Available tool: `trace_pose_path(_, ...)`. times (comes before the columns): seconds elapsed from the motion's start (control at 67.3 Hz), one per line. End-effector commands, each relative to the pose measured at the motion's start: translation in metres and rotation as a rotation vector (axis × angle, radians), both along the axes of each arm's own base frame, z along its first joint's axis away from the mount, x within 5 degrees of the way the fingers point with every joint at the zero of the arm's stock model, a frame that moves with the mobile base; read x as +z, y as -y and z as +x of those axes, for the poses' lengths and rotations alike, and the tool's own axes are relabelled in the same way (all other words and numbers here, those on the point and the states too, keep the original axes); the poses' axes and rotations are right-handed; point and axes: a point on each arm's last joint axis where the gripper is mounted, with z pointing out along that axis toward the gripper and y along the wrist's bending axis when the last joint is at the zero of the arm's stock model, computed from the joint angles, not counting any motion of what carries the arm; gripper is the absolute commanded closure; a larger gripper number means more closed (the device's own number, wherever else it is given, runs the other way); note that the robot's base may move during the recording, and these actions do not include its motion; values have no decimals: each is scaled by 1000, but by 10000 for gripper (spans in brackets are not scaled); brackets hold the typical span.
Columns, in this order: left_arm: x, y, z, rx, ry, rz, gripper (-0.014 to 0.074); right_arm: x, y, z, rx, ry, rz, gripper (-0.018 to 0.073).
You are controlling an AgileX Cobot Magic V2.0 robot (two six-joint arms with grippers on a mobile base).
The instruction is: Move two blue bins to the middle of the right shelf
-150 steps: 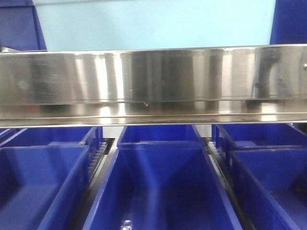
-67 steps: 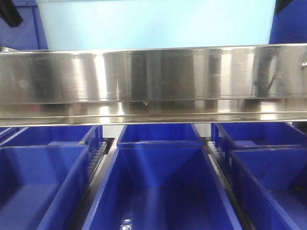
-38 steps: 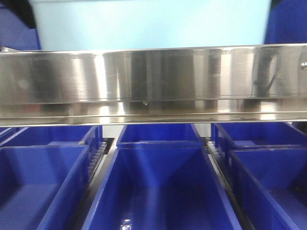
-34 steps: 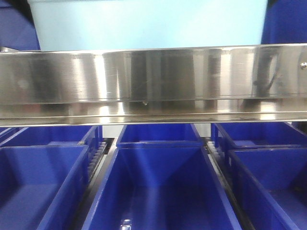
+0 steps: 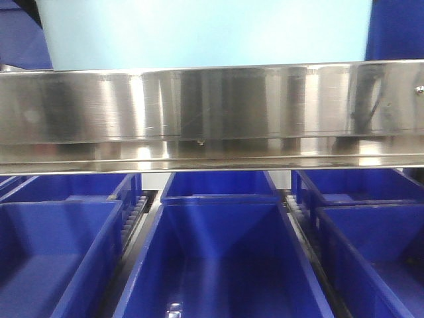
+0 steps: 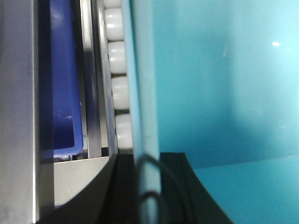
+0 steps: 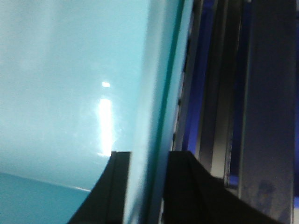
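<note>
One pale light-blue bin (image 5: 205, 33) fills the top of the front view, behind the steel shelf rail (image 5: 212, 112). In the left wrist view my left gripper (image 6: 148, 189) is shut on the bin's left side wall (image 6: 142, 93), one black finger (image 6: 122, 191) outside and one inside. The bin's inside (image 6: 224, 84) spreads to the right. In the right wrist view my right gripper (image 7: 147, 189) is shut on the bin's right wall (image 7: 159, 93), its fingers (image 7: 117, 186) straddling the rim. The bin's inside (image 7: 70, 84) lies to the left.
Dark royal-blue bins (image 5: 218, 258) sit in rows on the level below the rail. White rollers (image 6: 117, 93) and a steel track run just outside the bin's left wall, with a dark blue bin (image 6: 63, 93) beyond. Steel shelf uprights (image 7: 266, 116) stand close outside the right wall.
The pale bin has shifted slightly to the left and looks a little wider in the front view. Both grippers stay clamped on its walls.
</note>
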Motion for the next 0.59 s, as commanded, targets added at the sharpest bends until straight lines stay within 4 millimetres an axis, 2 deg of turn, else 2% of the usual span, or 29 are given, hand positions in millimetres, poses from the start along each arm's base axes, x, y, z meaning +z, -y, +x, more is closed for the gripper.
trace_pose_path(0.0,31,-7,-12,-7,139,-56,707,41,5,-12,-14,215,75,713)
trace_pose_path(0.163,60,-14,-27,-8,275,-122,707,75,10,-27,-19,342,121,713)
trace_pose_path(0.312,84,-19,-39,-11,402,-189,707,97,13,-34,-20,413,147,713)
trace_pose_path(0.579,91,-21,-42,-11,443,-205,707,102,13,-36,-21,433,155,713)
